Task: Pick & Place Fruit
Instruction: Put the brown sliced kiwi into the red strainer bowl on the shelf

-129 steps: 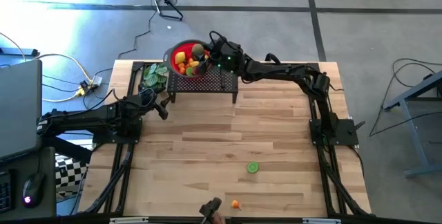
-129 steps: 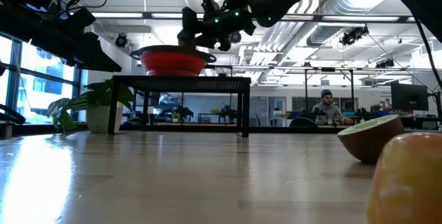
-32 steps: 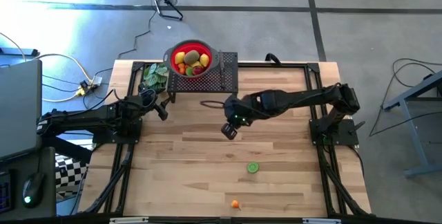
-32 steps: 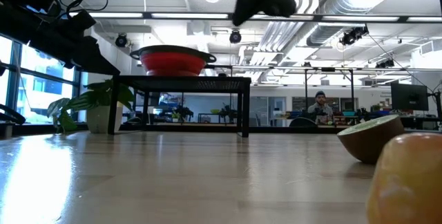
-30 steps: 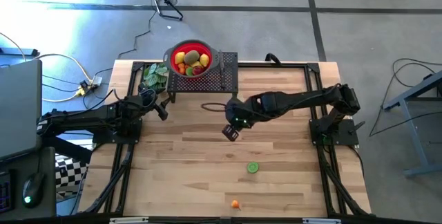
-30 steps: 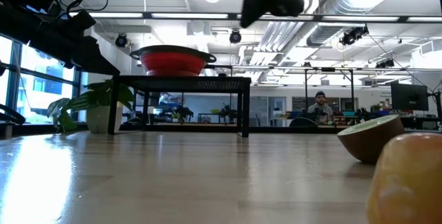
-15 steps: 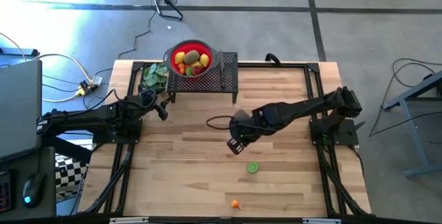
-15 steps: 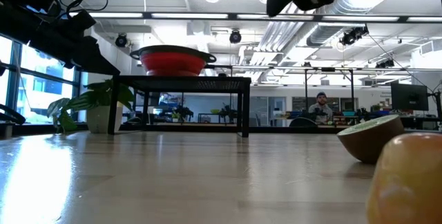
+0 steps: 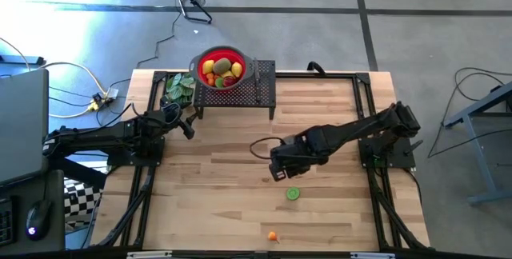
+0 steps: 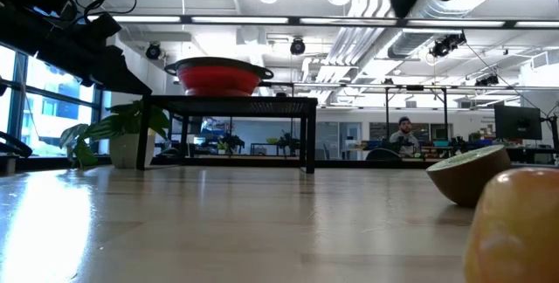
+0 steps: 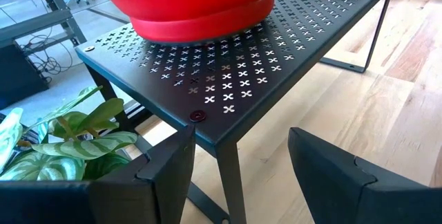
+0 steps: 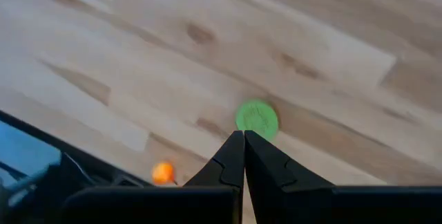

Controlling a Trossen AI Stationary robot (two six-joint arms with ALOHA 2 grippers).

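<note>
The right hand (image 12: 243,140), fingers pressed together, hangs above the table (image 12: 331,65), green kiwi half (image 12: 257,118) and orange piece (image 12: 163,173)

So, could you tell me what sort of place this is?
Probably an open-plan robotics lab or office: exposed ceiling ducts, a person seated at a desk in the background, and a wooden table with cables trailing beside it.

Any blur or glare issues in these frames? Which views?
Low view: the orange fruit and kiwi half sit too near the lens and are out of focus; ceiling lights flare. High view: bluish glare on the floor at upper left. Right wrist view: tabletop and kiwi half look soft. Left wrist view: sharp on the red bowl.
</note>
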